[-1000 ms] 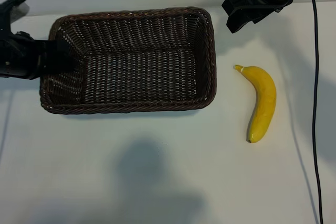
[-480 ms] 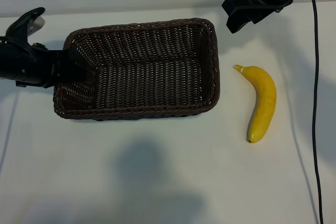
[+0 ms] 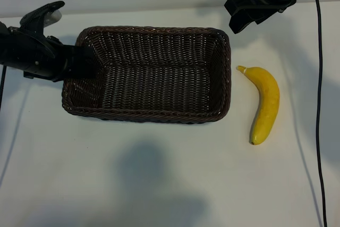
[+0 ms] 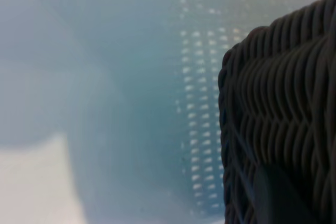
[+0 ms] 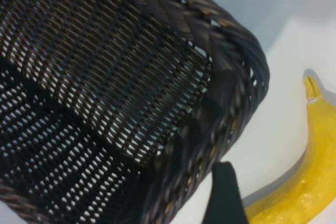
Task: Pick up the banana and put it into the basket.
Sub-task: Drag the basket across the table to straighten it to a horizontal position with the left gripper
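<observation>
White table, banana near, below the right gripper.

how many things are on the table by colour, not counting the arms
yellow: 1, the banana
dark brown: 1, the basket
total: 2
</observation>
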Tool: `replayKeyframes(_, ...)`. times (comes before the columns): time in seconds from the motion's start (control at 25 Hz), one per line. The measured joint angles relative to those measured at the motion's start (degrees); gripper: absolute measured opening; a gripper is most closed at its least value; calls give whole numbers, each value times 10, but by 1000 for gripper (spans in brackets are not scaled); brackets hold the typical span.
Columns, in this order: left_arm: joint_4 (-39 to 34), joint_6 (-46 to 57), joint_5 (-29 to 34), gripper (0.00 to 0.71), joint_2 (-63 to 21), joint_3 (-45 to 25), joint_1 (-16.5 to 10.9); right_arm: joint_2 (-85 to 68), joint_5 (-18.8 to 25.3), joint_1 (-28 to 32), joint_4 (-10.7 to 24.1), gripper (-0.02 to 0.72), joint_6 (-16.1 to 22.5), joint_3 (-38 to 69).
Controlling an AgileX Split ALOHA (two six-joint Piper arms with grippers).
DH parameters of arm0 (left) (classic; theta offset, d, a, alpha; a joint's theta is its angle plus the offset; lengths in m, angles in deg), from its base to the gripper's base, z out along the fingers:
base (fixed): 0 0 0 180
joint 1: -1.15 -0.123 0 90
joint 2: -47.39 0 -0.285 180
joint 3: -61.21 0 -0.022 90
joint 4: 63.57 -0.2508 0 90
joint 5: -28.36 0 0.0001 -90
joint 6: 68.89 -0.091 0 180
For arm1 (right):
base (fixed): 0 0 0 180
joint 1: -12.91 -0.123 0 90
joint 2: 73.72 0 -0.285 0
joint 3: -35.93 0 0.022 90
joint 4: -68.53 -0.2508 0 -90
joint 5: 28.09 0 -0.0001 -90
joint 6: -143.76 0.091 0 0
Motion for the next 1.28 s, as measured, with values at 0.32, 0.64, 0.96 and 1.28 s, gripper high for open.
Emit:
replayKeyframes(0.32, -2, 7, 0, 170, 22, 5, 1, 0, 0, 0, 0, 524, 1, 0)
replayKeyframes(0.64, -3, 8, -2, 170, 39, 5, 1, 0, 0, 0, 0, 524, 1, 0)
replayKeyframes(0.96, -3, 7, -14, 170, 43, 5, 1, 0, 0, 0, 0, 524, 1, 0)
replayKeyframes(1.28, -3, 7, -15, 170, 43, 5, 1, 0, 0, 0, 0, 524, 2, 0)
